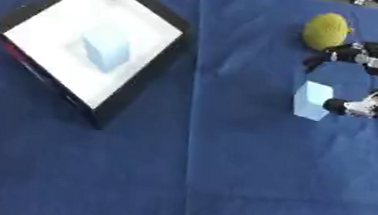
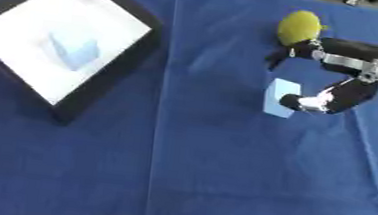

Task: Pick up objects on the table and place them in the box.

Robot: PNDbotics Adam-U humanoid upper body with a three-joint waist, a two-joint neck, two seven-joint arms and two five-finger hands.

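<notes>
The bench fills nearly the whole frame, covered in a blue cloth with a faint crease running top to bottom just left of centre. In the upper left sits the box, a shallow black-walled tray with a white floor, turned so that it reads as a diamond. Inside it, near its middle, lies a pale blue block.

From the right edge, in the upper right of the frame, the robot's right hand reaches in, black with silver joints. Its fingers are spread apart in a wide curve: one fingertip hovers near the right side of a second light blue block that stands on the cloth, while the upper finger arches above that block and ends beside a yellow-green rounded object. The hand does not close around either thing. The yellow-green object lies on the cloth just above the block, near the top of the frame.
</notes>
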